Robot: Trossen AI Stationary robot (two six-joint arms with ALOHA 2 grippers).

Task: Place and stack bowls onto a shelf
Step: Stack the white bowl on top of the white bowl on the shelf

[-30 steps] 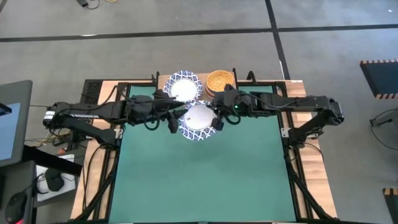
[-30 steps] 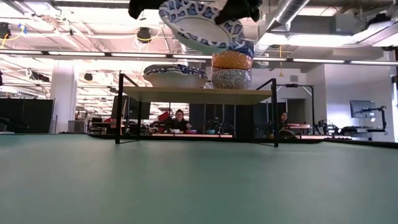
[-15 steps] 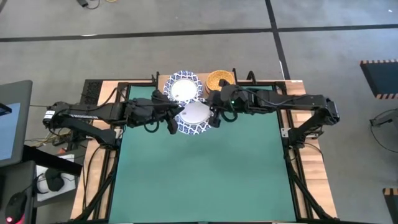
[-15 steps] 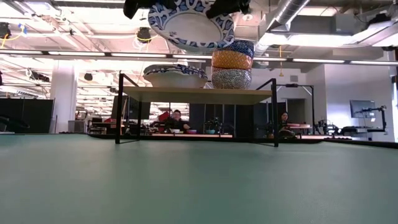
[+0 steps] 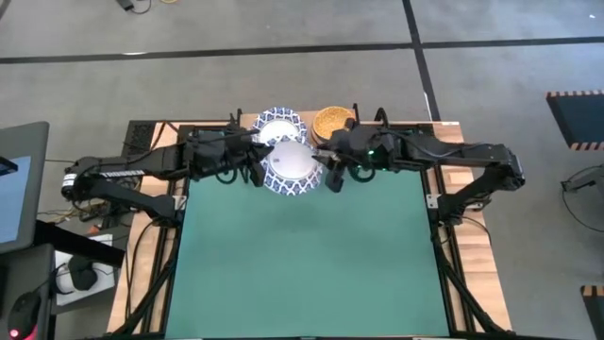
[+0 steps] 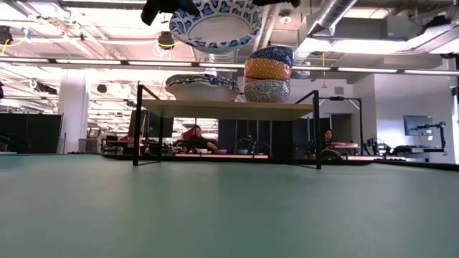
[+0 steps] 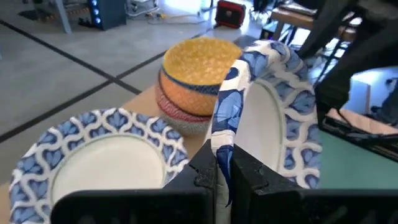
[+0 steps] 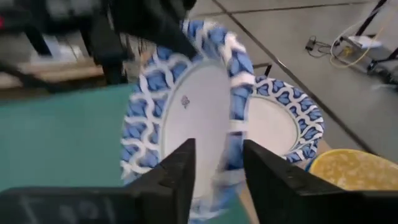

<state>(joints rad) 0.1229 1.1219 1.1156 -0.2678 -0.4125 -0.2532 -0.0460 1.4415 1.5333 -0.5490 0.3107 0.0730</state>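
A white bowl with a blue lattice rim (image 5: 290,167) hangs high above the table (image 6: 215,21), in front of the shelf (image 6: 229,109). My left gripper (image 7: 225,171) is shut on its left rim. My right gripper (image 8: 219,168) is open, and its fingers stand on either side of the bowl's right rim (image 8: 235,134). On the shelf's plank sit another lattice-rimmed bowl (image 6: 201,86) and a stack of smaller bowls (image 6: 267,75) with a yellow one (image 5: 333,121) showing from above. My left gripper pinches the hanging bowl's rim at its left side (image 7: 224,134) between its two fingers. The fingers come level from the table's left. The bowl is lifted clear, nearly level with its mouth up, higher than the bowls on the shelf.
The shelf stands at the table's far edge on thin black legs (image 6: 136,125). The green tabletop (image 5: 311,264) stretches toward the near edge. Beyond the table, people sit at desks (image 6: 193,140).
The held bowl has risen and gone toward the far edge and slightly left, nearer the lattice bowl on the shelf. It has tipped from tilted to nearly level. Both grippers went with it. My right gripper now stands open around the bowl's right rim.
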